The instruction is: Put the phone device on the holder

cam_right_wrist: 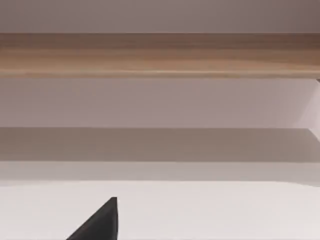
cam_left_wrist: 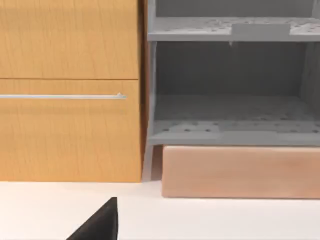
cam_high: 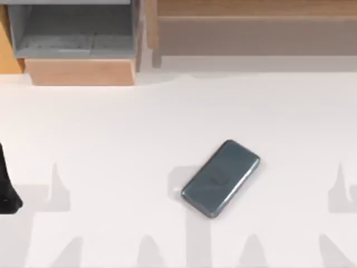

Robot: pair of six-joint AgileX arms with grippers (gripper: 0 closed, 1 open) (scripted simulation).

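The phone device (cam_high: 221, 177) is a glossy dark blue-grey slab with rounded corners. It lies flat on the white table (cam_high: 139, 128), right of the middle, turned diagonally. At the top view's left edge stands a black piece (cam_high: 8, 190), cut off by the frame; it may be the holder, but I cannot tell. A black part of my left gripper (cam_left_wrist: 99, 224) shows low in the left wrist view, over bare table. A black part of my right gripper (cam_right_wrist: 99, 224) shows the same way in the right wrist view. Neither is near the phone device.
A grey open shelf unit (cam_high: 72, 30) on a wooden block (cam_high: 81, 71) stands at the back left, beside a wooden cabinet (cam_left_wrist: 67, 90) with a drawer handle. A long wooden ledge (cam_high: 256, 22) runs along the back right.
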